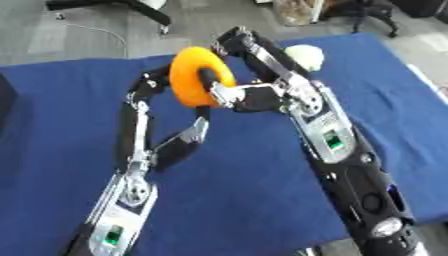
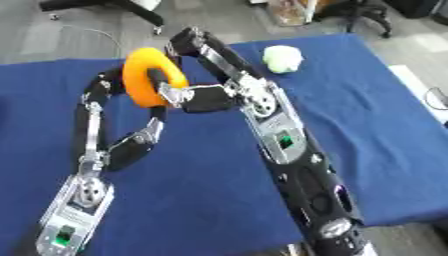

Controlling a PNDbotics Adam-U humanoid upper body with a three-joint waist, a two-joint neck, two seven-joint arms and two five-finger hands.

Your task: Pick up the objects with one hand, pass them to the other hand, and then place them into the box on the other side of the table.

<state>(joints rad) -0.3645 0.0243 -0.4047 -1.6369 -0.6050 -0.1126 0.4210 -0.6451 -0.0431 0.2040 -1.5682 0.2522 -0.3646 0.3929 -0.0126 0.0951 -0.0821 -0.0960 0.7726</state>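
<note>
**While two hands meet, the ring hangs between them**

Because the orange ring (image 1: 199,75) must go from one hand to the other, the right hand holds it up above the blue table (image 1: 52,125). The left hand (image 1: 156,82) curls round its far side. The right hand (image 1: 229,94) seems to pinch the near edge. A pale green thing (image 2: 282,58) waits behind.

Both arms are built of black casings and silver metal joints, each forearm is marked by a small green panel set in a silver plate, and each robot hand (image 1: 157,115) (image 2: 206,80) is formed of slim black fingers joined by silver links.
</note>
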